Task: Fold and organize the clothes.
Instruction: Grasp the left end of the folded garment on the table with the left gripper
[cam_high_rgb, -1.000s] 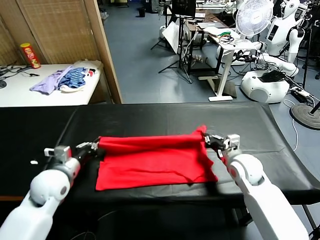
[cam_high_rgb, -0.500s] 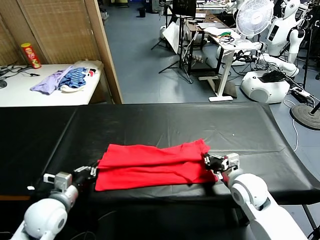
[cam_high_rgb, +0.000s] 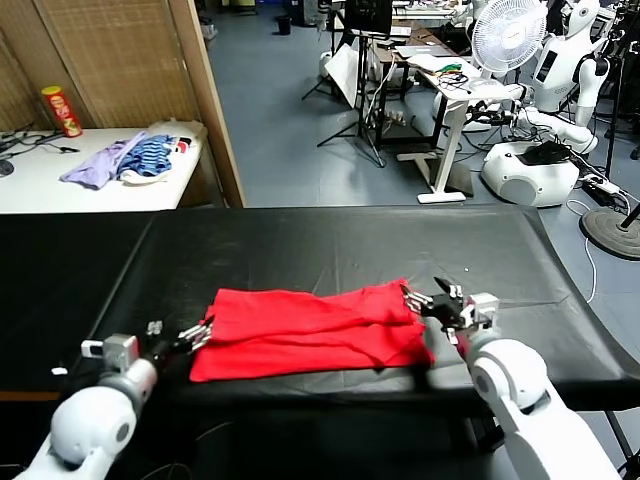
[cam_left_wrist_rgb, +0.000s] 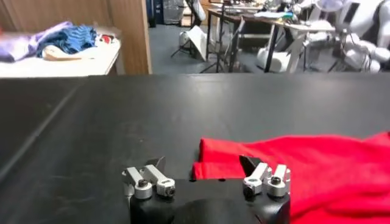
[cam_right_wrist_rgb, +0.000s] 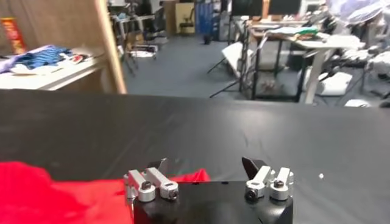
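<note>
Red T-shirt (cam_high_rgb: 305, 322) between open pincers

Illumination is even, overhead and indoor. The black bench (cam_high_rgb: 330, 245) shows soft sheen patches without hard glare. Shadows are faint. Wrist views are softer, with background furniture blurred; the head view remains sharp.
</note>
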